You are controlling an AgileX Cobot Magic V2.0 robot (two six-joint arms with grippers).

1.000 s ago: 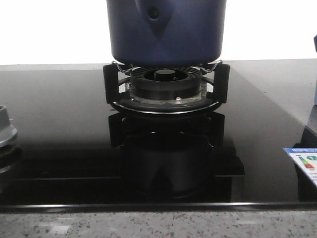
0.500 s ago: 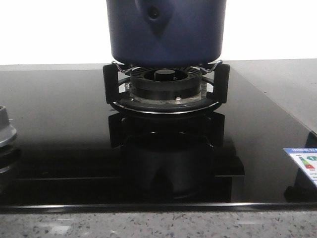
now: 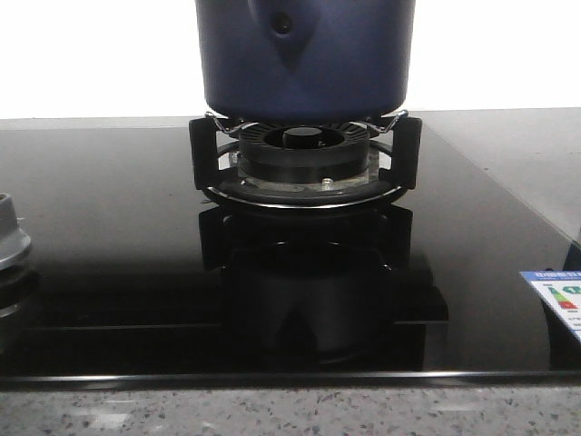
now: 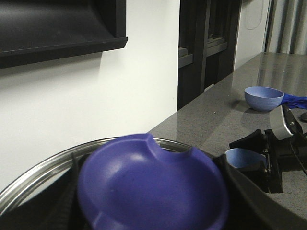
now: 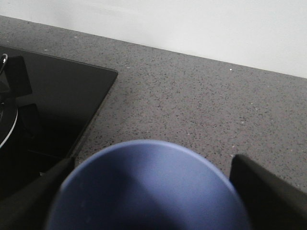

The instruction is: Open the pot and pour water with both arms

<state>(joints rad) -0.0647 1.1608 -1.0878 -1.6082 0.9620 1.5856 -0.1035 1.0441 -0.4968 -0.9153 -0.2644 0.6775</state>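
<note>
Your left pincer (image 4: 148, 211) grips a blurred purple knob (image 4: 151, 184), its fingers mostly hidden behind it. The pot (image 3: 305, 59) sits on the burner grate (image 3: 305, 168), its top cut off. Your right pincer (image 5: 148, 191) holds a blue cup (image 5: 146, 189) over the tabletop (image 5: 192, 100), only the rim showing.

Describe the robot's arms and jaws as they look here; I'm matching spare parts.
Little shows. The left gripper has black jaws flanking a purple knob. The right gripper has matte black, wedge-shaped jaws at either side of a blue cup. The right arm, seen from the left wrist, is black with a silver-grey block and thin black cable. No markings are readable.
</note>
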